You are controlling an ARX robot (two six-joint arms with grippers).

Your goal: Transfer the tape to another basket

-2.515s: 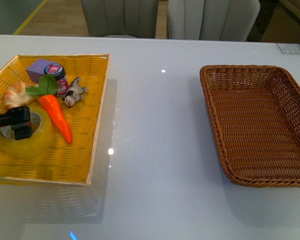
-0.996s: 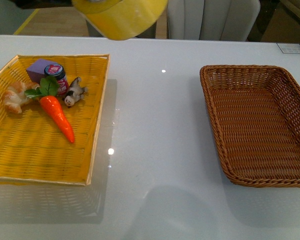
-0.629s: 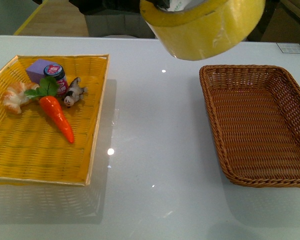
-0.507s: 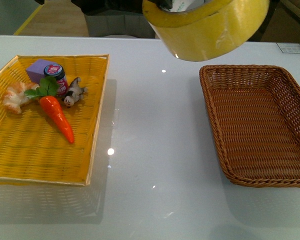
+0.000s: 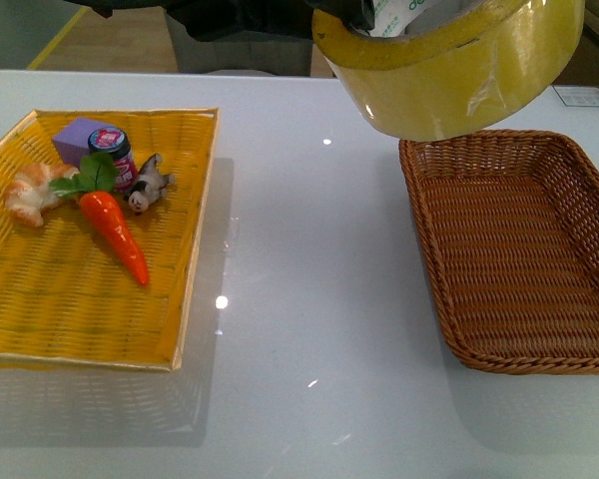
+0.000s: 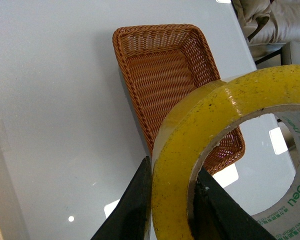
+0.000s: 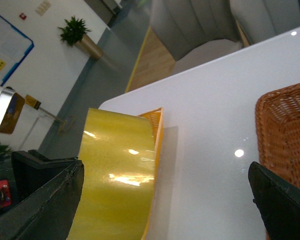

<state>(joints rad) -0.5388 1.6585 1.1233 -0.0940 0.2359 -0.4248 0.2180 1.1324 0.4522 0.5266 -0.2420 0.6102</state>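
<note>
Front view over table [image 5: 309,299]; wrist views close beside tape [image 6: 210,107], basket [image 5: 519,259] common to all.

Glossy tape [image 5: 459,75], woven wicker basket [image 5: 519,249]

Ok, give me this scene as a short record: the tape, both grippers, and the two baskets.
tape: yellow roll, held in the air above the table near the brown basket
left gripper: shut on the tape's wall, one finger outside, one inside the core
right gripper: open, holding nothing
brown basket: empty, robot's right side of table
yellow tray: carrot, purple box, small jar, toy animal, bread-like piece
status: tape not yet in brown basket
</note>
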